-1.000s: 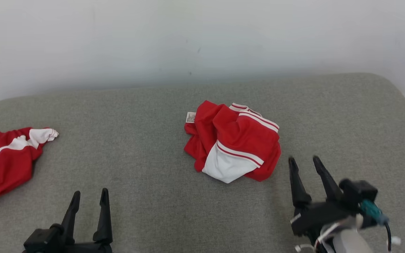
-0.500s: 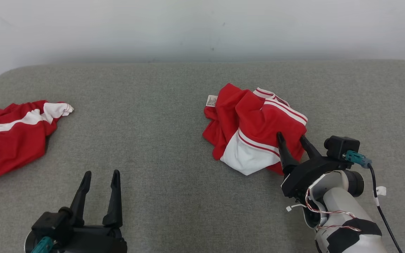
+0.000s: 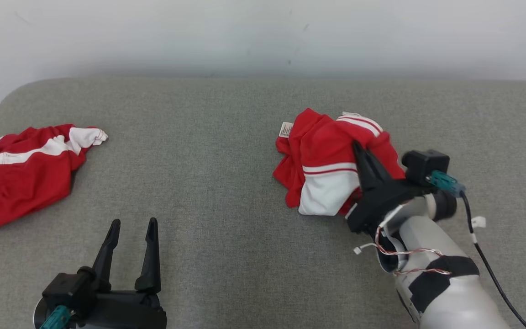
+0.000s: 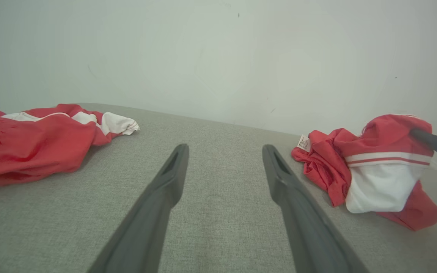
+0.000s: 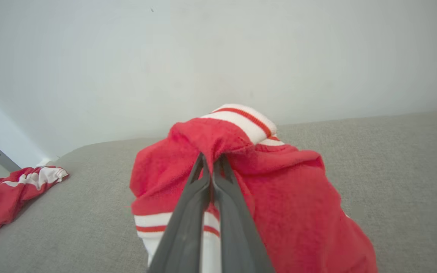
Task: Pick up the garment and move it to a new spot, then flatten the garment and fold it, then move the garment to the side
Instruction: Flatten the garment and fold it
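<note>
Nearest, at the front edge of the grey fabric-covered padded surface (image 3: 208, 151) and on its left half, the left gripper (image 3: 134, 221) hangs with its two dark fingers spread wide and nothing between them. It sits low and out of the way, probably held in reserve for the flattening, which looks like work for two grippers.

Further in, on the right half of the surface, the right gripper (image 3: 358, 147) reaches forward from its pale, black-taped forearm (image 3: 432, 274). Its fingers are pressed together on a ridge of cloth at the top of the crumpled red sports garment with white panel and red-and-white striped trim (image 3: 324, 155). A pinch on a raised fold near the striped band gives the long, thin fingers enough bulk to hold, where flat cloth might slip out.

The garment lies right of the surface's middle. Its peak is drawn up at the pinch and its lower folds rest on the surface, with a small white care label (image 3: 285, 129) showing on the left side.

At the surface's left edge lies a second red-and-white garment (image 3: 21, 176), bunched and untouched, well apart from both grippers.

Beyond the back edge of the surface rises a plain pale wall (image 3: 244, 36).
</note>
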